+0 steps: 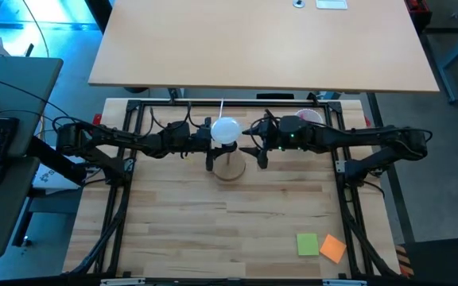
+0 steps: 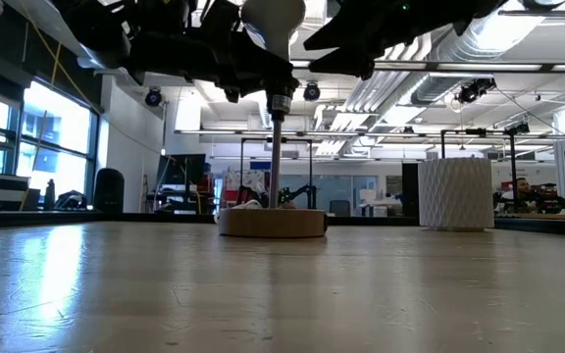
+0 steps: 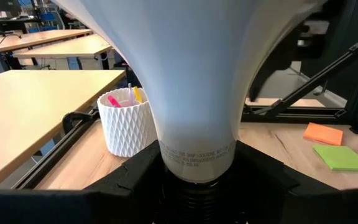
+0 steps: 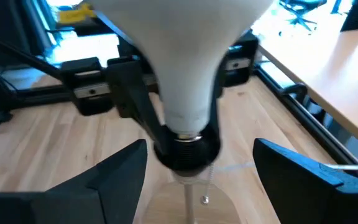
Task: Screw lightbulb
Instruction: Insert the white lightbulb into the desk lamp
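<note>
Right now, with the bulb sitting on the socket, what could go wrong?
1. The left gripper clamps the black socket under the bulb; if it slips, the thin post may turn.
2. The right gripper has open jaws beside the socket; closing too low would miss the bulb's neck.
3. The cup stands nearby.

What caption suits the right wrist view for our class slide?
Lightbulb seated in black socket, left gripper at its base, right gripper open beside it.

A white ribbed cup (image 3: 127,127) holding pink and yellow items is standing on the wooden table (image 1: 237,230) near its far edge. A green sticky pad (image 1: 307,244) and an orange one (image 1: 333,248) are lying touching each other near the table's front right corner.
</note>
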